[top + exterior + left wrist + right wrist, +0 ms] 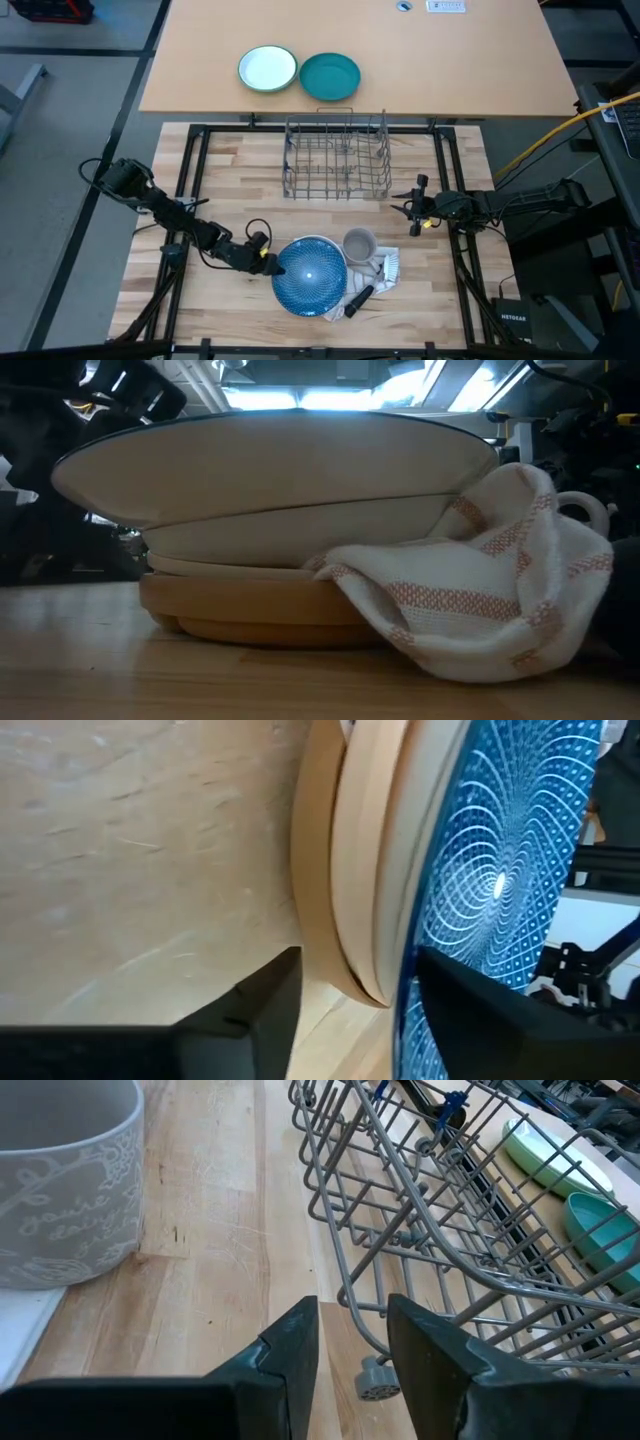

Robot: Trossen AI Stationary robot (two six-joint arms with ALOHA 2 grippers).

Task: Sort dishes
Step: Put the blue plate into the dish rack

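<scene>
While left jaws straddle the blue plate (310,276) rim, butcher-block table (240,170); right jaws narrowly parted, empty.

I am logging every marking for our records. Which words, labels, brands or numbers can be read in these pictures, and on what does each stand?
"NETGEAR": on the black box on the floor, right of the table.
Script lettering on the grey mug: too faint to read.
White label at the far table edge: too small to read.
Blue plate: pattern only, no text.
</scene>
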